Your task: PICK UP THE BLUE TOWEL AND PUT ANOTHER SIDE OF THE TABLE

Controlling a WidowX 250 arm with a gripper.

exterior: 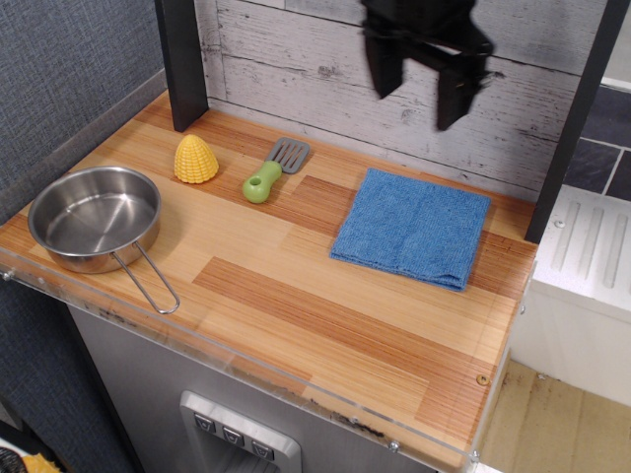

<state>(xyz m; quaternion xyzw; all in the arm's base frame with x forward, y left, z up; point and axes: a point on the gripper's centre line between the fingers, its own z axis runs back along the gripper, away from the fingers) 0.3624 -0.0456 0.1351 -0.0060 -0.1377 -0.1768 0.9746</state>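
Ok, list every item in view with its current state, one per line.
blue towel: folded flat on the table, right rear, nothing touching it.
pincer: open, empty, raised above the towel.
steel pan: upright, empty, handle pointing toward the front edge.
toy corn: resting on the wood, near the back.
green-handled spatula: lying flat, blade toward the wall.
table: bearing all four items.

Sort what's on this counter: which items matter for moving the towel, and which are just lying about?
Part of the job:
- blue towel, flat at the right rear
- table, which takes the towel on another side
- hand, open, raised above the towel and holding nothing

Lying about:
- steel pan
- yellow corn
- green-handled spatula
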